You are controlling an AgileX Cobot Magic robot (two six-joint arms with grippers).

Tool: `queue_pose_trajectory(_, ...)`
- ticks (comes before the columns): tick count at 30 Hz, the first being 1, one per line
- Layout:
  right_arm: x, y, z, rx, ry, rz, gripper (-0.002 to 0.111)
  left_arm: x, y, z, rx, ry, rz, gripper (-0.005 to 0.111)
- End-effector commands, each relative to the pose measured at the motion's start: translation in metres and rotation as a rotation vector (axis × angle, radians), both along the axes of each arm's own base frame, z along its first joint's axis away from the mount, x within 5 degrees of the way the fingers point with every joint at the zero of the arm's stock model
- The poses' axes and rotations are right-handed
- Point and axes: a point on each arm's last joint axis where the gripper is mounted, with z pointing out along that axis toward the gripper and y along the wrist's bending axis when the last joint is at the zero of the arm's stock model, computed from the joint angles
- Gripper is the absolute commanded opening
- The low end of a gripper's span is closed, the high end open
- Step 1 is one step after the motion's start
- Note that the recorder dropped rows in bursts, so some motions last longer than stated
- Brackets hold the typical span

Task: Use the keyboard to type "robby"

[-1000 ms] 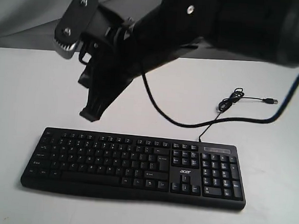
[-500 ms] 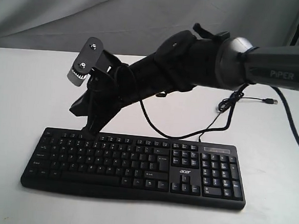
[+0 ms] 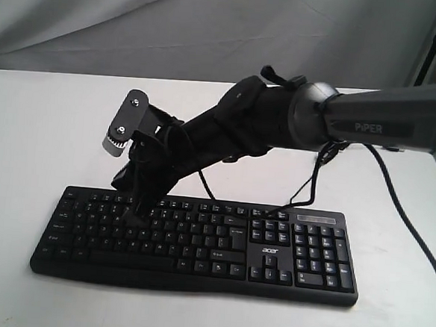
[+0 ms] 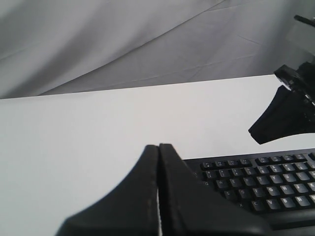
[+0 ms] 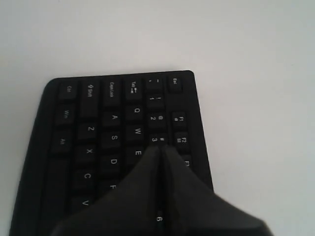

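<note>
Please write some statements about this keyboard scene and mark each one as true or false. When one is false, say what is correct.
1. The right fingers are shut together. True.
2. The right fingers are over the number pad. False: their tip is toward the other end of the keyboard, near the 3 key.
3. The left fingers are spread wide open. False: they are shut together.
4. The keyboard bears a white "acer" logo. True.
5. The keyboard lies on a white table. True.
</note>
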Motion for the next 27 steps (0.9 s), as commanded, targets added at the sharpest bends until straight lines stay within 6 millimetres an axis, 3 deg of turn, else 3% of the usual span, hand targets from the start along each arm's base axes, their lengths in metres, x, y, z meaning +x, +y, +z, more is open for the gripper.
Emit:
queue_pose_trajectory(1,-0.008,0.009,0.0,-0.026,-0.044,0.038,0.0,0.0,0.0,-0.001,0.001,-0.005,-0.006,0.0)
queue_pose_trajectory(27,-0.016,0.023,-0.021,-0.092,-0.068,0.005,0.0,0.0,0.0,-0.001,0.001,-0.005,-0.006,0.0)
